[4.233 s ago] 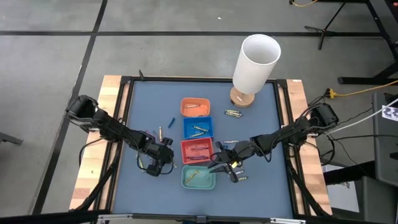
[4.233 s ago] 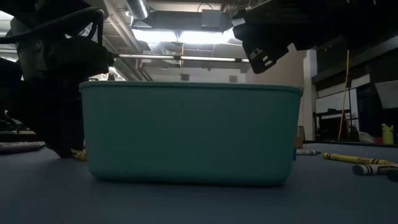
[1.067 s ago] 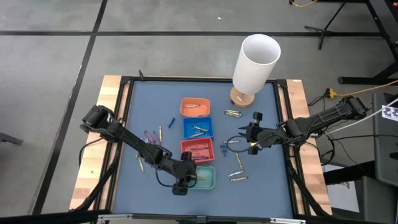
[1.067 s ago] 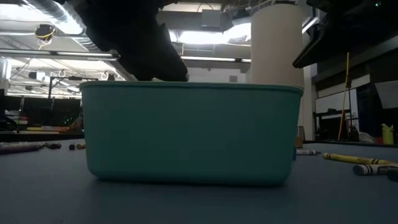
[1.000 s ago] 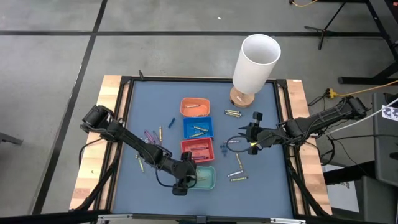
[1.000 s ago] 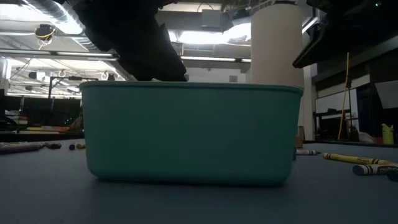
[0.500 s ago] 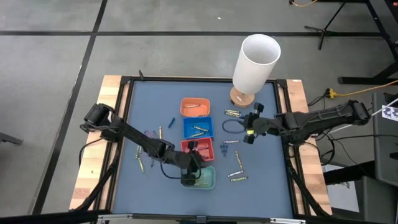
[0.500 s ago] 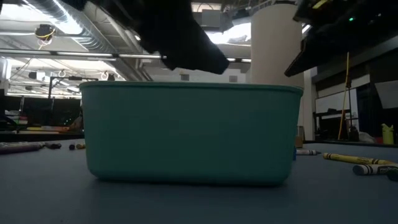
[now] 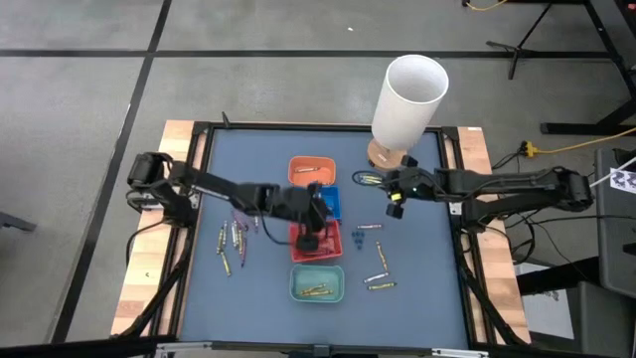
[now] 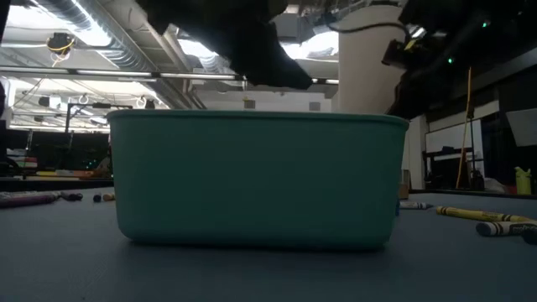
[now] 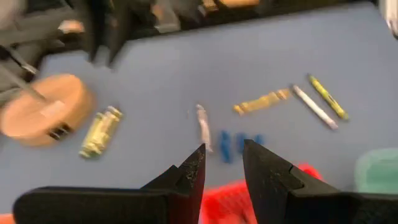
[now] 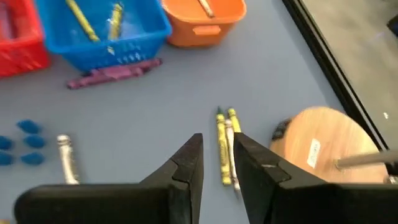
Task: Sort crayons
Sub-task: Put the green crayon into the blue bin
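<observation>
The crayons: a yellow pair (image 12: 227, 149) lies toward one o'clock on the blue table (image 9: 258, 159), more sticks lie loose at nine and four o'clock, and a few yellow ones rest in the teal square plastic tray (image 9: 318, 268) at six. We see the left gripper (image 11: 221, 155) has pulled off that teal tray and now hangs over the red square tray (image 9: 333, 244), fingers parted with nothing between them, so that drop looks finished. The right gripper (image 12: 219, 138) has swung out to one o'clock, fingers slightly apart and empty, lined up on the yellow pair beside the round wooden base (image 12: 323, 143). The low view gives us only the teal wall; the high view shows what lies inside.
</observation>
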